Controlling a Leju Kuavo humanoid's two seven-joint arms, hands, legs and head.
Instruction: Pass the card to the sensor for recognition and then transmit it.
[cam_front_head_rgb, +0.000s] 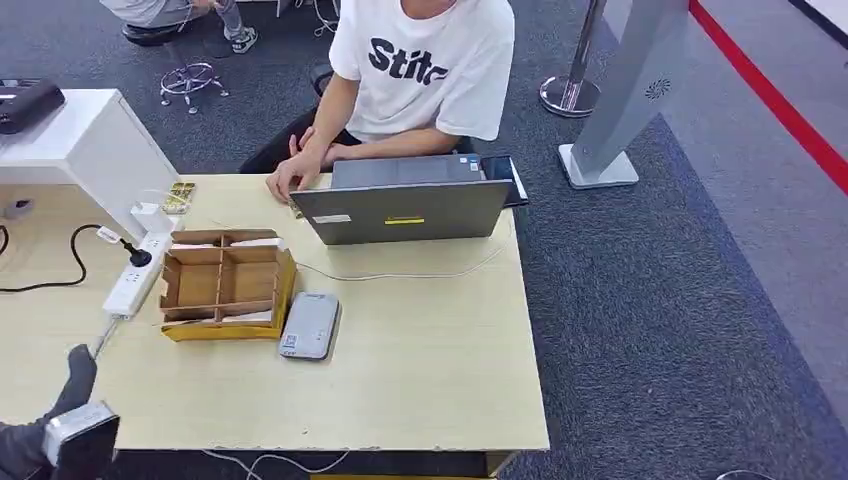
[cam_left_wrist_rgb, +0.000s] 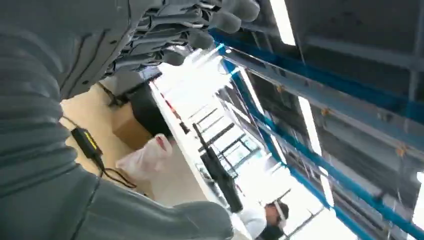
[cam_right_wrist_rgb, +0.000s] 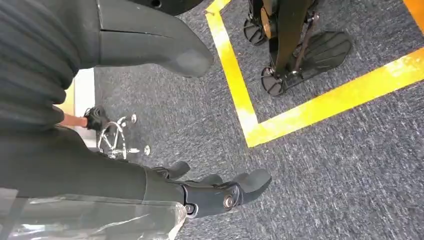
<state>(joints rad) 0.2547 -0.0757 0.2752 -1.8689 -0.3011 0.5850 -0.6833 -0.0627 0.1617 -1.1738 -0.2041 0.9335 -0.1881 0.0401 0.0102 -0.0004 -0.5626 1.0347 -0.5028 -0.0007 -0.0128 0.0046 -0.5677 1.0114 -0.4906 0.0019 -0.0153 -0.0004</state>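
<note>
A: Far left, head view?
B: Left hand (cam_front_head_rgb: 75, 385) raised well above the pale wooden table (cam_front_head_rgb: 420, 380) edge, dark fingers up; left wrist view shows its fingers (cam_left_wrist_rgb: 220, 20) loosely curled, nothing in them that I can make out; whether slack or clenched I cannot tell.
A: Next along?
B: White power strip (cam_front_head_rgb: 135, 278); brown cardboard divider box (cam_front_head_rgb: 228, 285) with white paper along its edges; grey flat sensor (cam_front_head_rgb: 309, 325) just beside the box; grey laptop (cam_front_head_rgb: 405, 205), a person in a white shirt (cam_front_head_rgb: 425, 65) seated behind it.
A: Right hand?
B: Right hand (cam_right_wrist_rgb: 210, 192) hangs over grey carpet (cam_right_wrist_rgb: 340, 165) with yellow tape (cam_right_wrist_rgb: 280, 110); fingers apart, empty.
</note>
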